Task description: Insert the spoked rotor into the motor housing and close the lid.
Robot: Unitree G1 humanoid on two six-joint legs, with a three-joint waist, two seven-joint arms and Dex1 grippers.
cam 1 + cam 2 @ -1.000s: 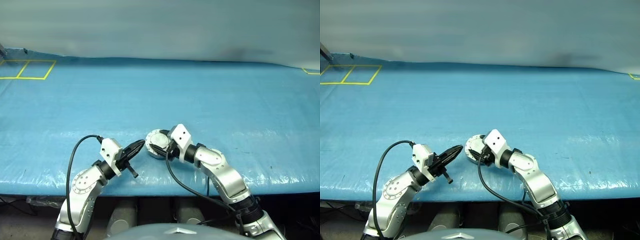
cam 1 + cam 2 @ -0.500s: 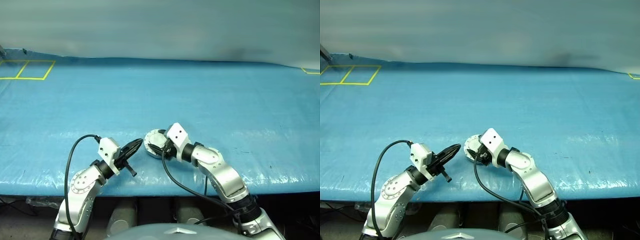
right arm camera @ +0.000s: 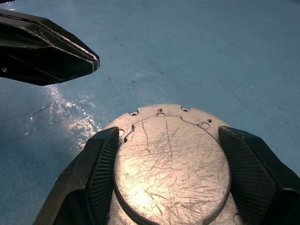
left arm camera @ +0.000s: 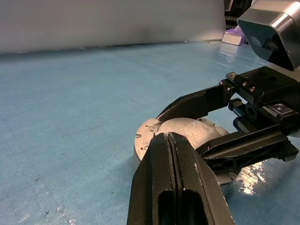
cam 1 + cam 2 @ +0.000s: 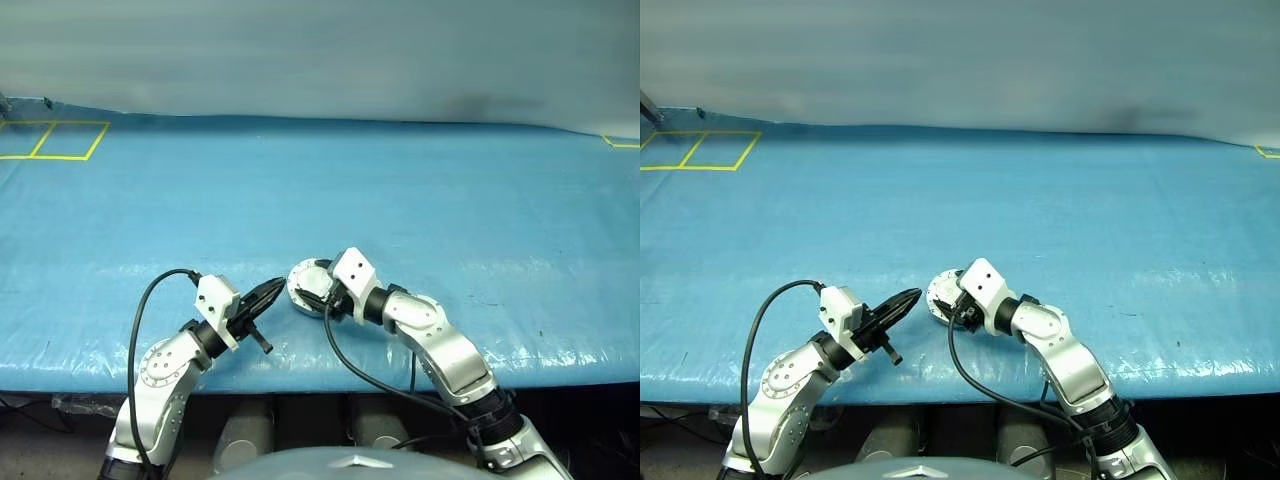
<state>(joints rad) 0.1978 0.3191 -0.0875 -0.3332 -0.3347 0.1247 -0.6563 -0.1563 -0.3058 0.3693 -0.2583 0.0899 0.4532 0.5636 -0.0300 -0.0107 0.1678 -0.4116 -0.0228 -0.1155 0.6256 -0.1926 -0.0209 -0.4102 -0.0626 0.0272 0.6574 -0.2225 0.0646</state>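
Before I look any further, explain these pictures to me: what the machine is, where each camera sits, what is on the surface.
It is a humanoid robot with two arms, each ending in two black fingers. Two pictures come from cameras on its head, looking down over a blue table; the other two come from cameras on its wrists. One object lies on the table: a round metal motor housing with its lid shut. The right gripper straddles it, one finger on each side. The left gripper points at it from beside it, shut and empty.
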